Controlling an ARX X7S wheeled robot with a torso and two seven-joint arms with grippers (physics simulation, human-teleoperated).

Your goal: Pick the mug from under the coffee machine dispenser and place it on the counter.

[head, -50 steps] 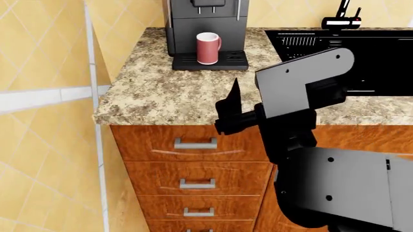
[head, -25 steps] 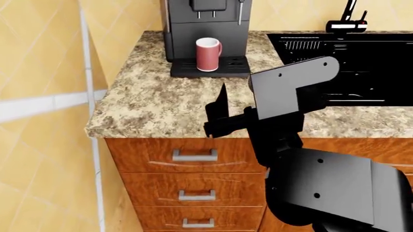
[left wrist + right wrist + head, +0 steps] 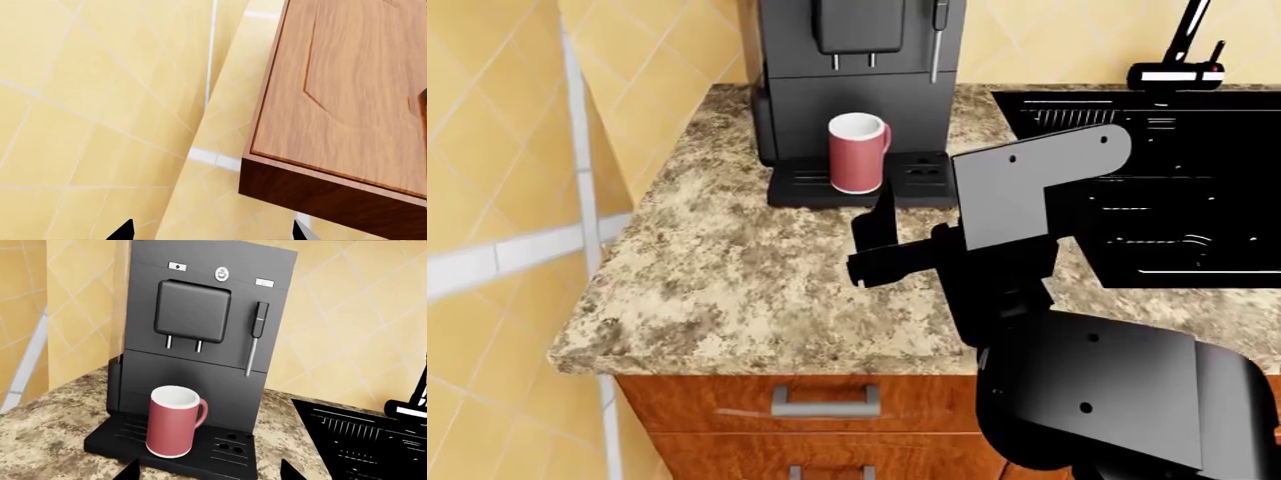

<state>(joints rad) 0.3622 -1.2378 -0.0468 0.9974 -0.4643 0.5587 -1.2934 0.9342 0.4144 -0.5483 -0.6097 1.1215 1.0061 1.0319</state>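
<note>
The dusty-red mug (image 3: 856,153) stands upright on the drip tray (image 3: 924,186) of the black coffee machine, directly under the coffee machine dispenser (image 3: 858,25). In the right wrist view the mug (image 3: 172,427) sits below the dispenser (image 3: 192,311) with its handle turned toward the sink side. My right gripper (image 3: 881,215) hangs open over the speckled counter (image 3: 721,280), short of the tray and apart from the mug; its tips (image 3: 210,472) frame the tray's front edge. My left gripper (image 3: 212,232) is open and holds nothing, facing a yellow tiled wall.
A thin steam wand (image 3: 257,335) hangs beside the dispenser. The black sink (image 3: 1174,200) with its faucet (image 3: 1181,60) lies right of the machine. Wooden drawers (image 3: 827,400) sit under the counter edge. A wooden cabinet panel (image 3: 347,100) is near the left gripper.
The head view has risen and come closer, so the counter shows lower in the frame. My right gripper has gone from the counter's front edge to above the counter, nearer the mug.
</note>
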